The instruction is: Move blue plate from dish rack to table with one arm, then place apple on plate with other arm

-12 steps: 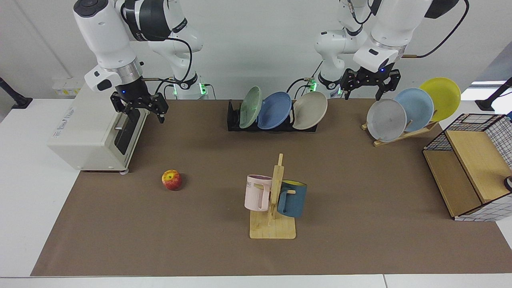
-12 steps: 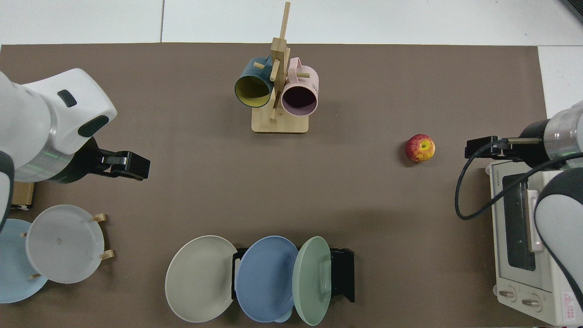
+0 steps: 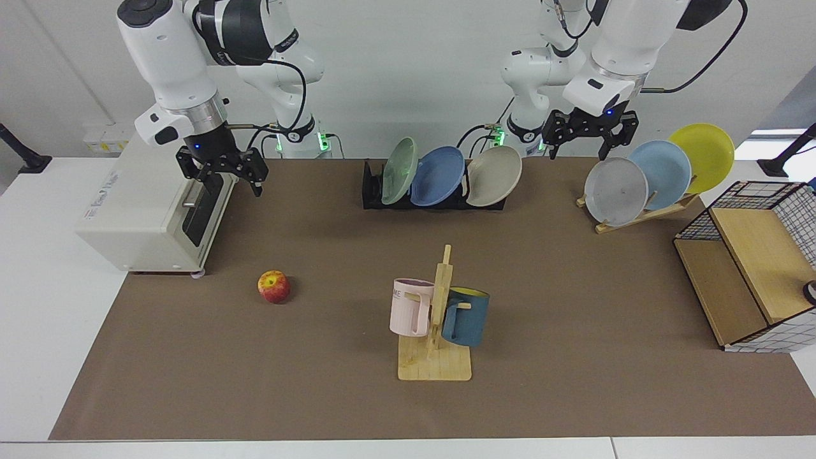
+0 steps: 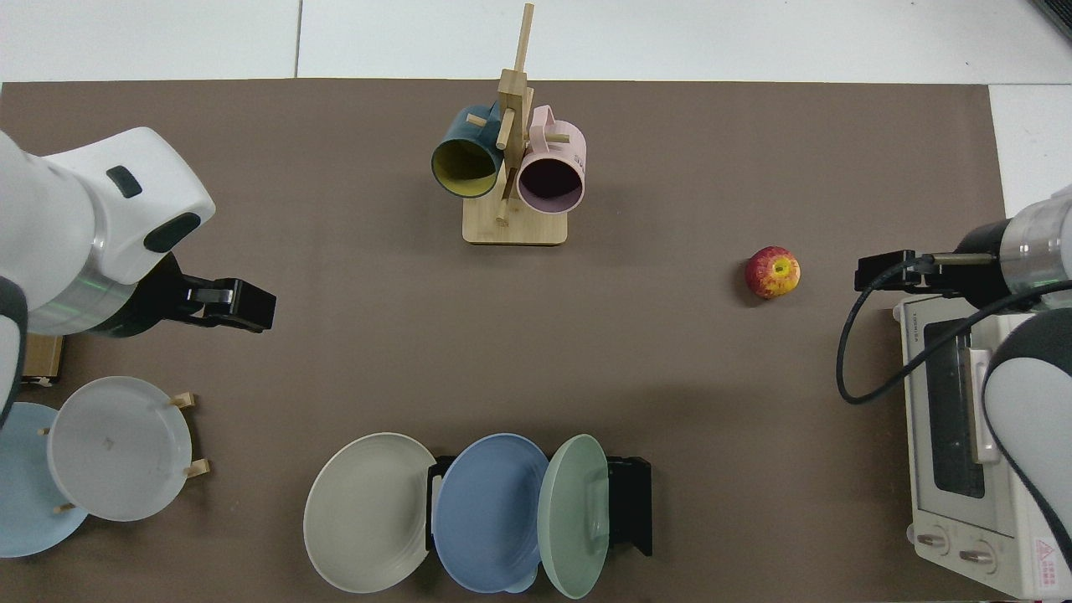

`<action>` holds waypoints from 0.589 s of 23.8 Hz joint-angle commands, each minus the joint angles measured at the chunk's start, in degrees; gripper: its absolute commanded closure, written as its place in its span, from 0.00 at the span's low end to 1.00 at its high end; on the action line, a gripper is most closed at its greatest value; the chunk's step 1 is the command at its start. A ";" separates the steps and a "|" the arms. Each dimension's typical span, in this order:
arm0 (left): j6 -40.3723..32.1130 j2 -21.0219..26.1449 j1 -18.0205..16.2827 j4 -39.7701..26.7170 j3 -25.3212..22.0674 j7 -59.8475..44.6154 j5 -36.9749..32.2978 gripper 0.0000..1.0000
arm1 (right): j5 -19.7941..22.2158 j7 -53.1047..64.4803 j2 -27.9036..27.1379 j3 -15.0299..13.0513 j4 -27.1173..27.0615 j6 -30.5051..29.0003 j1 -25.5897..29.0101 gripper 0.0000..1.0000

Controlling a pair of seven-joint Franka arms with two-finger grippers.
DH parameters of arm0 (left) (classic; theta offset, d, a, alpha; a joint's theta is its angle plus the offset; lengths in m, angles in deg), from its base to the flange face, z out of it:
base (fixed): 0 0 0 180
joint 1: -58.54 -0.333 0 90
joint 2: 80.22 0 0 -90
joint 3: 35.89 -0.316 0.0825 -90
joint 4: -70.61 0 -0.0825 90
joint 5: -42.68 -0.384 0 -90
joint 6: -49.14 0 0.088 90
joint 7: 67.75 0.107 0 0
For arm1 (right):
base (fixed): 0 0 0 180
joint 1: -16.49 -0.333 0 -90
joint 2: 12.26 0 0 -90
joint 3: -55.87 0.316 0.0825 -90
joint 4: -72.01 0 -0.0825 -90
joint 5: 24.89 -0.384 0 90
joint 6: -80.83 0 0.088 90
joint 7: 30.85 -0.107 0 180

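The blue plate (image 3: 438,176) (image 4: 490,511) stands on edge in the middle slot of the black dish rack (image 3: 370,191) (image 4: 632,502), between a sage-green plate (image 3: 398,171) and a beige plate (image 3: 494,175). The apple (image 3: 274,286) (image 4: 773,272) lies on the brown mat of the table (image 3: 574,287). My left gripper (image 3: 577,150) (image 4: 239,304) hangs open and empty, above the mat between the rack and the wooden plate stand. My right gripper (image 3: 226,185) (image 4: 886,272) is open and empty beside the toaster oven, behind the apple.
A white toaster oven (image 3: 146,210) sits at one end of the mat. A wooden stand (image 3: 637,213) holds grey, pale-blue and yellow plates. A mug tree (image 3: 437,319) with pink and teal mugs stands near the front. A wire-sided wooden shelf (image 3: 746,268) is at the other end.
The left gripper has not moved. The right arm, plates and apple have not moved.
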 commanded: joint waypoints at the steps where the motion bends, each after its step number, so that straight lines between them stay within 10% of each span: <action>1: 0.61 -1.68 -0.41 -1.84 -0.12 0.31 -0.62 0.00 | -1.12 0.97 -0.01 0.40 0.11 -0.84 0.90 0.00; 14: 0.25 -2.56 -0.41 -2.01 -1.87 -1.62 -0.01 0.00 | -1.12 0.97 -0.01 0.40 0.11 -0.84 0.90 0.00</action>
